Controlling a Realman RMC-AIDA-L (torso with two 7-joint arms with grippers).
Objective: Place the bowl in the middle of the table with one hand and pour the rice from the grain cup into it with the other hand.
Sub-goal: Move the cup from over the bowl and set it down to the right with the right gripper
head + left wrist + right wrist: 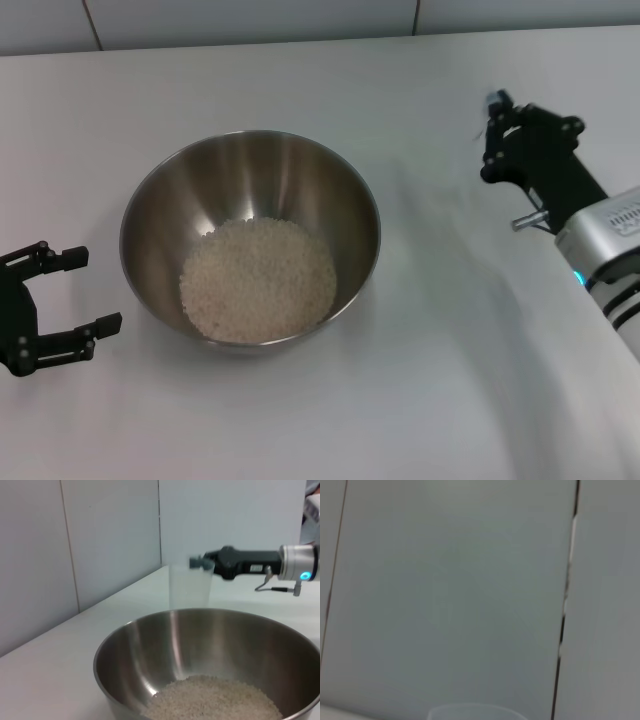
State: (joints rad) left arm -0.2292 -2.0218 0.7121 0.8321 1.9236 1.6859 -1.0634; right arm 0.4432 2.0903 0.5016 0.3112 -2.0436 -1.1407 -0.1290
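Note:
The steel bowl point(150, 200) stands in the middle of the white table point(400, 400) and holds a pale mass of rice point(258, 278); bowl point(150, 645) and rice point(215, 697) also show in the left wrist view. My left gripper point(85, 290) is open and empty, just left of the bowl and apart from it. My right gripper point(492, 135) is at the far right. In the left wrist view the right gripper point(200, 562) is at the rim of the translucent grain cup point(190, 587), which is upright and looks empty. The cup's rim point(475, 712) shows in the right wrist view.
A pale panelled wall point(100, 540) runs along the table's far edge, behind the cup. The right arm's silver wrist point(610, 235) reaches in from the right edge.

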